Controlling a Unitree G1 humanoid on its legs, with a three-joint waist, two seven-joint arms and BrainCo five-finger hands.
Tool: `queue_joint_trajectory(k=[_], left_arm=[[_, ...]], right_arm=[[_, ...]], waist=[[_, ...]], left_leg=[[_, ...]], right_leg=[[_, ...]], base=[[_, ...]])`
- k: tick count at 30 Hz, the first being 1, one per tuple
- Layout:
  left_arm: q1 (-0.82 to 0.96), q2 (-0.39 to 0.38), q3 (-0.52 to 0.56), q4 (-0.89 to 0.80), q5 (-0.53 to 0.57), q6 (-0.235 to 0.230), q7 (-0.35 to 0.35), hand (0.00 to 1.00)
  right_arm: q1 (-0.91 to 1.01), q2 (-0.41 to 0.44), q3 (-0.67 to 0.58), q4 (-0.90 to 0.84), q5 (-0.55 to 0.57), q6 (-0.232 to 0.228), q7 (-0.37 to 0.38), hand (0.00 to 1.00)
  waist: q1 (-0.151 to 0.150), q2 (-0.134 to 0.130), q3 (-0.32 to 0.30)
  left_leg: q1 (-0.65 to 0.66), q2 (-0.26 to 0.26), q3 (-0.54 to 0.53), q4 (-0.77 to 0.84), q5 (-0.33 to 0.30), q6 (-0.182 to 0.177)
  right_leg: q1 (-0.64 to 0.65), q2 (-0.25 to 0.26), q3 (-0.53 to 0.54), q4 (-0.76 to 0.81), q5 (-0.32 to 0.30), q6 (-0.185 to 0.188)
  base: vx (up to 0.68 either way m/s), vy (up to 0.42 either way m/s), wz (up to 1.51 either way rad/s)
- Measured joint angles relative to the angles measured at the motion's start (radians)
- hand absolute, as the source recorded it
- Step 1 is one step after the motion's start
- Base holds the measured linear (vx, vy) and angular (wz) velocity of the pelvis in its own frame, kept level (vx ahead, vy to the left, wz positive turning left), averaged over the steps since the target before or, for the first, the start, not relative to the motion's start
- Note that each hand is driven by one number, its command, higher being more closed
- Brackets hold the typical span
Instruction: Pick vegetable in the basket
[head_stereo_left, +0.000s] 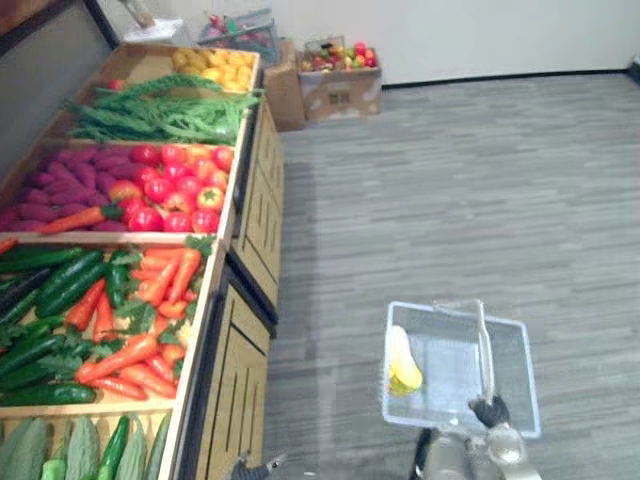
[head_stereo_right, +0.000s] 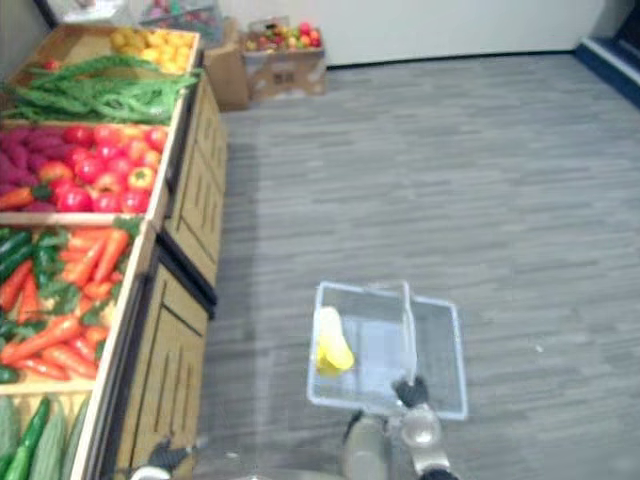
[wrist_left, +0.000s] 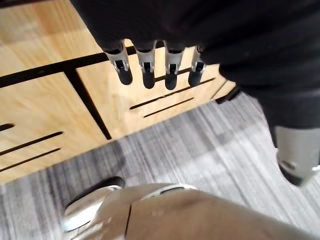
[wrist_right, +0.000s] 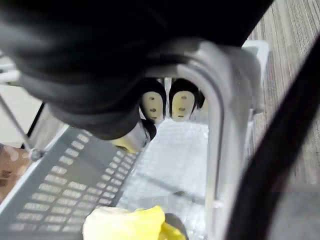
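A clear plastic basket (head_stereo_left: 521, 352) hangs low over the grey floor, right of the produce stand. My right hand (head_stereo_left: 490, 410) is shut on its upright handle (wrist_right: 215, 125), with the dark-tipped fingers (wrist_right: 181, 104) curled round the bar. One yellow vegetable (head_stereo_left: 403, 365) lies against the basket's left wall, also seen in the right wrist view (wrist_right: 127, 225). My left hand (wrist_left: 145, 65) hangs beside the stand's wooden cabinet front with straight fingers and holds nothing.
The wooden stand (head_stereo_left: 215, 330) along the left holds carrots (head_stereo_left: 150, 290), dark cucumbers (head_stereo_left: 45, 280), red tomatoes (head_stereo_left: 180, 185), purple sweet potatoes (head_stereo_left: 60, 180) and green beans (head_stereo_left: 160, 115). Cardboard boxes (head_stereo_left: 340, 90) of produce stand by the back wall.
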Motion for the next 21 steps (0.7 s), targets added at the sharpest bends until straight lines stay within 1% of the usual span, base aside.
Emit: queue_joint_trajectory(k=[1, 2, 3, 4, 5, 6, 7, 8, 9, 10, 11, 12, 13, 14, 15, 16, 17, 18, 19, 20, 21], left_arm=[[-0.003, -0.008, 0.0, -0.004, 0.001, 0.0, 0.006, 0.0], [-0.007, -0.012, -0.001, -0.004, 0.002, -0.001, 0.009, 0.0], [-0.007, -0.011, 0.005, 0.002, 0.026, 0.0, 0.009, 0.0], [-0.017, 0.005, 0.011, 0.005, 0.037, -0.004, 0.007, 0.0], [-0.019, 0.001, 0.016, 0.014, 0.037, -0.003, 0.008, 0.0], [-0.015, -0.008, 0.058, 0.024, 0.036, -0.002, 0.008, 0.0], [-0.013, -0.015, 0.078, 0.033, 0.037, 0.001, 0.01, 0.0], [-0.01, -0.016, 0.086, 0.033, 0.037, 0.001, 0.011, 0.0], [-0.008, -0.016, 0.085, 0.031, 0.037, 0.001, 0.013, 0.0], [-0.002, -0.019, 0.083, 0.031, 0.037, 0.003, 0.017, 0.0], [0.002, -0.027, 0.085, 0.028, 0.034, 0.003, 0.021, 0.0], [0.004, -0.027, 0.084, 0.021, 0.031, 0.003, 0.024, 0.0], [0.003, -0.024, 0.084, 0.012, 0.031, 0.003, 0.028, 0.0], [0.003, -0.017, 0.084, -0.003, 0.027, 0.003, 0.029, 0.0], [0.006, -0.007, 0.084, -0.008, 0.018, 0.001, 0.03, 0.0], [0.007, -0.006, 0.085, -0.009, 0.013, 0.001, 0.032, 0.0], [0.007, -0.007, 0.086, -0.011, -0.004, 0.001, 0.035, 0.0], [0.007, -0.007, 0.089, -0.016, -0.012, 0.002, 0.037, 0.0], [0.006, -0.007, 0.096, -0.019, -0.014, 0.001, 0.04, 0.0], [0.004, -0.009, 0.104, -0.023, -0.019, 0.002, 0.042, 0.0], [0.004, -0.012, 0.104, -0.025, -0.022, 0.008, 0.045, 0.0]], right_arm=[[-0.002, 0.004, -0.03, 0.008, 0.003, 0.0, 0.001, 1.0], [-0.006, 0.013, -0.038, 0.002, 0.015, -0.005, -0.002, 1.0], [-0.026, 0.023, -0.067, -0.001, 0.04, 0.006, -0.005, 1.0], [-0.029, 0.024, -0.074, 0.019, 0.039, 0.008, -0.003, 1.0], [-0.024, 0.022, -0.077, 0.025, 0.039, 0.01, -0.002, 1.0], [-0.011, 0.027, -0.085, 0.025, 0.038, 0.009, -0.003, 1.0], [0.006, 0.019, -0.09, 0.041, 0.036, 0.01, 0.0, 1.0], [0.01, 0.015, -0.097, 0.059, 0.036, 0.009, 0.001, 1.0], [0.006, 0.011, -0.102, 0.066, 0.037, 0.014, 0.001, 1.0], [0.004, 0.003, -0.111, 0.092, 0.037, 0.023, 0.0, 1.0], [0.01, -0.002, -0.114, 0.126, 0.037, 0.027, -0.001, 1.0], [0.013, -0.005, -0.123, 0.136, 0.038, 0.031, -0.004, 1.0], [0.024, -0.007, -0.146, 0.147, 0.039, 0.037, -0.008, 1.0], [0.048, -0.011, -0.158, 0.169, 0.039, 0.037, -0.012, 1.0], [0.069, -0.01, -0.159, 0.176, 0.039, 0.04, -0.016, 1.0], [0.079, -0.019, -0.159, 0.175, 0.038, 0.041, -0.017, 1.0], [0.088, -0.034, -0.159, 0.177, 0.037, 0.043, -0.017, 1.0], [0.088, -0.041, -0.158, 0.179, 0.036, 0.047, -0.016, 1.0], [0.087, -0.044, -0.158, 0.182, 0.036, 0.053, -0.016, 1.0], [0.083, -0.044, -0.158, 0.19, 0.036, 0.061, -0.015, 1.0], [0.075, -0.039, -0.16, 0.195, 0.036, 0.065, -0.014, 1.0]], waist=[[-0.003, 0.007, 0.003], [-0.001, 0.007, 0.004], [-0.001, 0.006, -0.013], [0.013, -0.013, -0.006], [0.014, -0.014, -0.005], [0.013, 0.001, -0.016], [0.012, -0.004, -0.018], [0.013, -0.001, -0.025], [0.012, 0.003, -0.028], [0.01, 0.016, -0.042], [0.003, 0.018, -0.048], [0.001, 0.017, -0.048], [-0.003, 0.013, -0.046], [-0.001, -0.008, -0.04], [0.008, -0.028, -0.042], [0.01, -0.028, -0.042], [0.013, -0.028, -0.041], [0.015, -0.028, -0.041], [0.02, -0.029, -0.04], [0.029, -0.031, -0.039], [0.031, -0.032, -0.039]], left_leg=[[0.0, -0.023, -0.001, -0.06, 0.048, 0.017], [0.011, -0.014, 0.018, -0.07, 0.048, 0.019], [0.034, 0.009, 0.006, -0.109, 0.021, -0.002], [0.052, 0.016, -0.015, -0.125, -0.003, -0.026], [0.047, 0.032, -0.031, -0.128, -0.009, -0.012], [0.046, 0.045, -0.052, -0.128, -0.004, -0.007], [0.054, 0.054, -0.079, -0.123, -0.003, -0.01], [0.047, 0.063, -0.093, -0.09, -0.001, -0.011], [0.028, 0.069, -0.106, -0.058, 0.001, -0.009], [-0.027, 0.081, -0.146, 0.031, 0.004, -0.008], [-0.085, 0.083, -0.192, 0.142, 0.03, -0.01], [-0.12, 0.082, -0.209, 0.201, 0.054, -0.021], [-0.171, 0.083, -0.219, 0.29, 0.109, -0.047], [-0.218, 0.085, -0.194, 0.376, 0.204, -0.062], [-0.253, 0.102, -0.123, 0.451, 0.273, -0.05], [-0.269, 0.117, -0.07, 0.491, 0.257, -0.051], [-0.31, 0.13, 0.013, 0.559, 0.194, -0.041], [-0.344, 0.122, 0.061, 0.58, 0.152, -0.03], [-0.379, 0.104, 0.098, 0.576, 0.117, -0.014], [-0.415, 0.068, 0.142, 0.535, 0.092, 0.004], [-0.429, 0.02, 0.178, 0.424, 0.094, 0.019]], right_leg=[[-0.031, 0.012, 0.061, 0.079, 0.0, 0.0], [-0.088, 0.015, 0.107, 0.165, -0.011, 0.003], [-0.105, 0.029, 0.156, 0.097, -0.042, 0.018], [-0.088, 0.031, 0.184, 0.02, -0.025, 0.053], [-0.074, 0.049, 0.169, 0.007, -0.036, 0.059], [-0.077, 0.056, 0.149, 0.047, -0.088, 0.054], [-0.075, 0.054, 0.134, 0.097, -0.141, 0.052], [-0.063, 0.054, 0.116, 0.104, -0.16, 0.047], [-0.05, 0.057, 0.1, 0.099, -0.164, 0.044], [-0.014, 0.061, 0.065, 0.074, -0.166, 0.041], [0.037, 0.057, 0.021, 0.043, -0.169, 0.034], [0.065, 0.051, -0.005, 0.028, -0.169, 0.033], [0.118, 0.044, -0.045, 0.001, -0.169, 0.03], [0.195, 0.03, -0.097, -0.053, -0.167, 0.027], [0.269, 0.015, -0.144, -0.117, -0.159, 0.018], [0.302, 0.015, -0.16, -0.141, -0.156, 0.016], [0.358, 0.016, -0.195, -0.184, -0.156, 0.016], [0.388, 0.016, -0.217, -0.211, -0.155, 0.018], [0.408, 0.016, -0.238, -0.231, -0.152, 0.022], [0.428, 0.016, -0.256, -0.251, -0.151, 0.025], [0.451, 0.015, -0.27, -0.263, -0.146, 0.033]], base=[[0.16, -0.068, 0.01], [0.11, -0.144, 0.19], [0.08, -0.17, 0.3], [0.15, -0.275, 0.37], [0.19, -0.214, 0.45], [0.22, -0.255, 0.53], [0.2, -0.181, 0.58], [0.18, -0.158, 0.43], [0.19, -0.133, 0.45], [0.25, -0.157, 0.69], [0.3, -0.193, 0.86], [0.27, -0.15, 1.0], [0.3, -0.138, 1.1], [0.32, -0.113, 1.31], [0.31, -0.109, 1.07], [0.28, -0.1, 0.92], [0.25, -0.072, 0.72], [0.23, -0.043, 0.76], [0.2, 0.017, 0.64], [0.23, 0.089, 0.56], [0.25, 0.115, 0.42]])
